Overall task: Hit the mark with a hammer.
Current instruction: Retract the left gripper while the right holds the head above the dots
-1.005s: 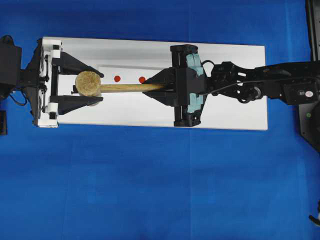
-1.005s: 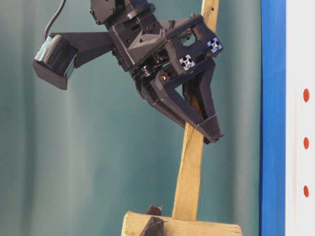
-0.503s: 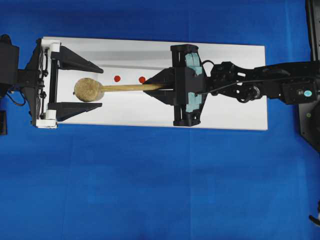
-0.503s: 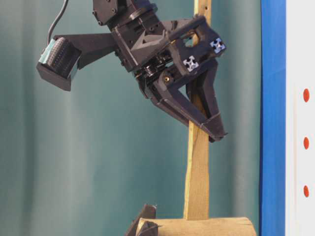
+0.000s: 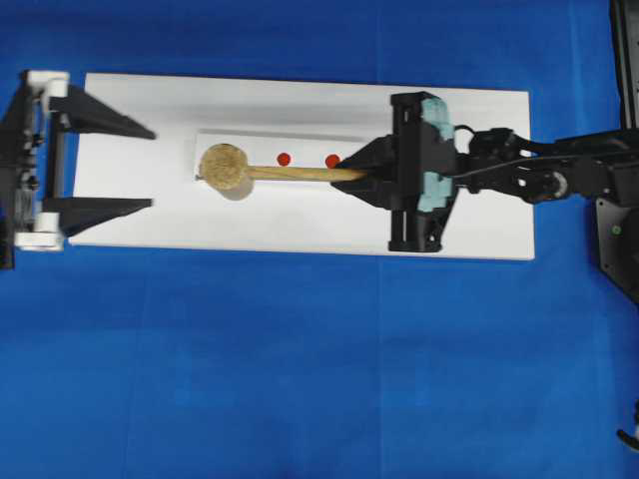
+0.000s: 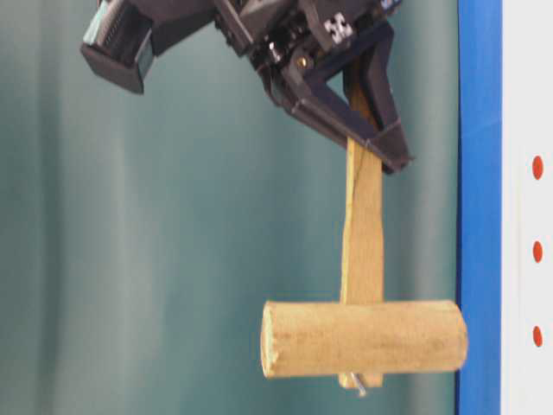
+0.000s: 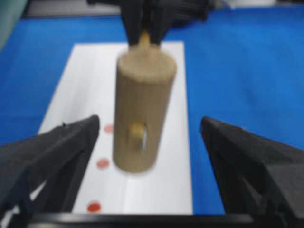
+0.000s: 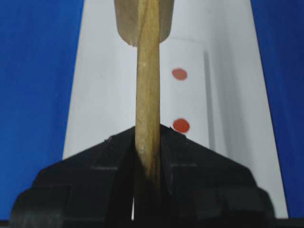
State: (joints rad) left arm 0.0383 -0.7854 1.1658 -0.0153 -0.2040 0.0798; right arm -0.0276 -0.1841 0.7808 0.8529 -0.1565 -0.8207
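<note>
The hammer (image 5: pixel 224 167), a light wooden mallet, hangs above the white board (image 5: pixel 300 100), held out to the left by my right gripper (image 5: pixel 349 172), which is shut on its flat handle (image 8: pixel 148 71). In the table-level view the thick head (image 6: pixel 363 337) sits crosswise at the handle's end. Two red marks (image 5: pixel 284 158) (image 5: pixel 332 161) show beside the handle. The left wrist view shows three marks in a row (image 7: pixel 102 163) beneath the head (image 7: pixel 142 109). My left gripper (image 5: pixel 151 168) stands wide open at the board's left end, clear of the head.
The board lies on a blue cloth (image 5: pixel 300 379) that covers the table. The right arm (image 5: pixel 539 175) reaches in over the board's right end. Dark equipment (image 5: pixel 619 230) stands at the right edge.
My left gripper opened, let go of the hammer head and drew back to the left. The right gripper carried the hammer to the right.
</note>
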